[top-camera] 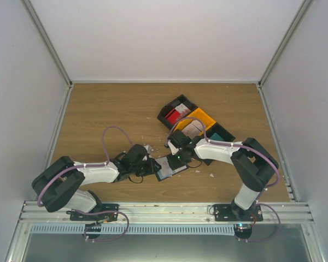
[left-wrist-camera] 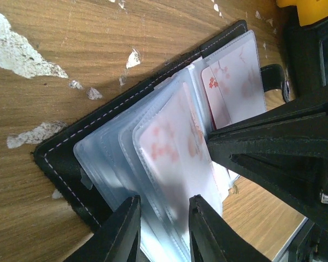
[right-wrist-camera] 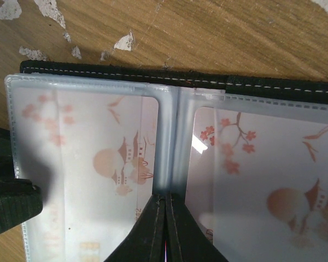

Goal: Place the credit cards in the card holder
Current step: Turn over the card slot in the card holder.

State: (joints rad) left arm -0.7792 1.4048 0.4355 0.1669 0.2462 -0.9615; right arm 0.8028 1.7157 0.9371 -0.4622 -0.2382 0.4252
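Observation:
The black card holder (top-camera: 165, 173) lies open on the wood between my grippers. In the left wrist view its clear sleeves (left-wrist-camera: 169, 142) fan out from the black cover (left-wrist-camera: 60, 169). Whitish credit cards with red blossom and pagoda prints sit in the sleeves (right-wrist-camera: 98, 164), one on each side of a raised sleeve. My left gripper (left-wrist-camera: 164, 218) straddles the sleeve stack, part open. My right gripper (right-wrist-camera: 165, 199) is shut on the raised middle sleeve (right-wrist-camera: 172, 142), seen edge-on. More cards lie in the bins: red-and-white (top-camera: 176, 114), whitish (top-camera: 192, 129), teal (top-camera: 218, 134).
A row of black and yellow bins (top-camera: 181, 102) stands just behind the grippers, touching the right arm's wrist. Small white crumbs and worn pale patches (left-wrist-camera: 22, 54) dot the wood around the holder. The right gripper's black body (left-wrist-camera: 273, 158) fills the right of the left wrist view.

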